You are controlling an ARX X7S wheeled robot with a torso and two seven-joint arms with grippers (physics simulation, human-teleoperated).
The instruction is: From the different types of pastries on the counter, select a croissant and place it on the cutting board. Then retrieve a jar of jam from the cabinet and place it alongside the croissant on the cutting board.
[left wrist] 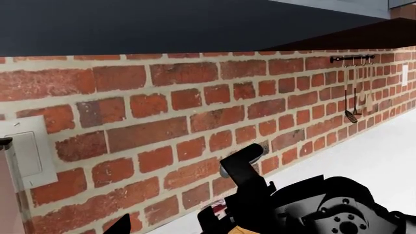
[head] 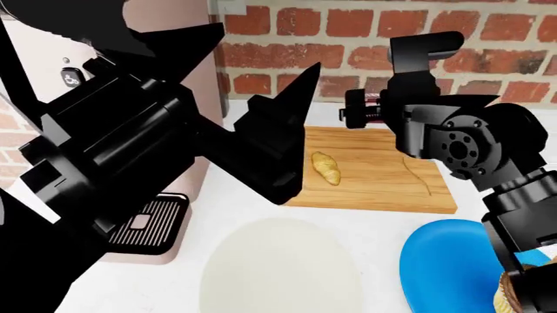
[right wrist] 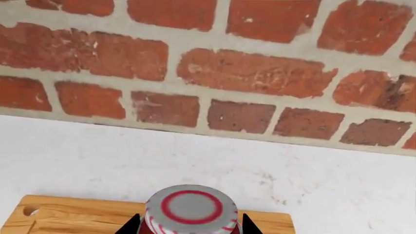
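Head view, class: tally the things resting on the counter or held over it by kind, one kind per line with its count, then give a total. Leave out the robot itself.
Plates: 2, cream and blue
Cutting board: 1
Croissant: 1
Jam jar: 1, in the right end effector
Coffee machine: 1
Other pastries: at least 1, on the blue plate
Total: at least 7

The croissant lies on the cutting board, left of the right claw, which holds the jar above the board's far edge.
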